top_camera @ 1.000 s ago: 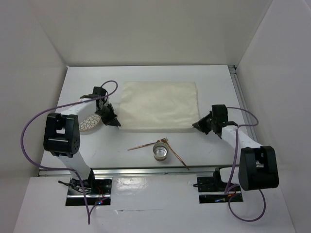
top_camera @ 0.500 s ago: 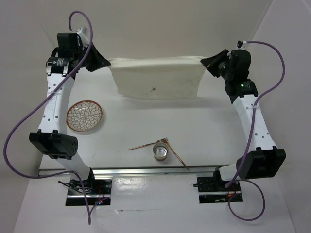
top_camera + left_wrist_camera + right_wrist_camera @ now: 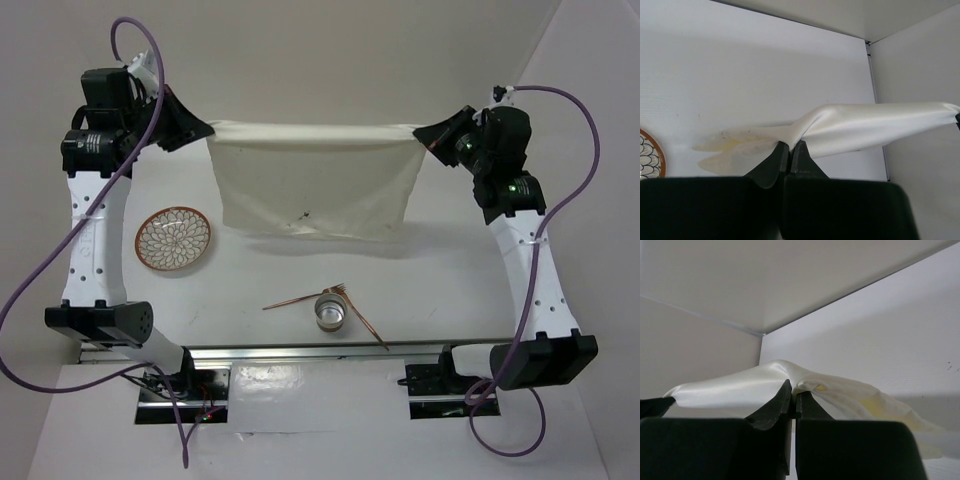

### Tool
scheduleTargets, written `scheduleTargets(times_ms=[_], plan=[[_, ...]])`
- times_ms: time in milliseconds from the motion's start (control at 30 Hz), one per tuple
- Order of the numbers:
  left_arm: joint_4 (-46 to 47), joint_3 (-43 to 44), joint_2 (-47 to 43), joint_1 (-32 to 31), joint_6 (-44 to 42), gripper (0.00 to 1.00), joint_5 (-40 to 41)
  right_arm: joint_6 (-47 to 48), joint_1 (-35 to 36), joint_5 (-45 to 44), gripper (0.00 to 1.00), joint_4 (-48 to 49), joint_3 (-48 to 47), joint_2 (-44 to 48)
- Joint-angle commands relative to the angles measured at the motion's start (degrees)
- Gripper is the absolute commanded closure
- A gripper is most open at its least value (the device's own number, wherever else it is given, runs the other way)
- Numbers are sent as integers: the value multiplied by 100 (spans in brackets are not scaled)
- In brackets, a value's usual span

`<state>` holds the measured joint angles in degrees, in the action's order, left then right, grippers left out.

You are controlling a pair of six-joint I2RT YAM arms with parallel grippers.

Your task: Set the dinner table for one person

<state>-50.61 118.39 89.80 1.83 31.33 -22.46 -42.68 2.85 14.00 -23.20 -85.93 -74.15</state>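
well, both arms reach up over the far half of the dinner table (image 3: 450,270), the white tabletop that lies beneath everything else in view. the left gripper (image 3: 196,130) is pinched tight on one top corner of the cream cloth (image 3: 315,180). in its wrist view the two dark fingers meet with fabric bunched between them. the right gripper (image 3: 425,136) is clamped the same way on the opposite top corner, a fold of cloth squeezed between its closed tips. the top edge runs taut from one gripper to the other, parallel to the table's far edge, and the sheet hangs below it like a curtain. a shadow lies on the table under its lower edge; whether that edge touches the surface i cannot tell. a small dark speck shows low on the cloth.

near the left edge sits a round patterned plate (image 3: 174,239), only a little apart from the cloth. close to the middle of the near edge stands a small metal cup (image 3: 331,312). a copper-coloured fork (image 3: 300,299) lies just beside it on the left, and a second thin copper utensil (image 3: 372,330) angles away on its right.
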Motion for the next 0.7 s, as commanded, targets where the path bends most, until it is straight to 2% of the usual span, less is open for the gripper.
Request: scheduleTargets(times_ms=[0, 433, 667], plan=[[86, 123, -269, 222, -312, 100, 251, 198, -66, -389, 100, 0, -371, 349], [149, 9, -349, 327, -312, 100, 251, 400, -66, -512, 100, -175, -662, 410], [96, -474, -1253, 327, -312, 100, 251, 461, -66, -565, 100, -606, -715, 1007]])
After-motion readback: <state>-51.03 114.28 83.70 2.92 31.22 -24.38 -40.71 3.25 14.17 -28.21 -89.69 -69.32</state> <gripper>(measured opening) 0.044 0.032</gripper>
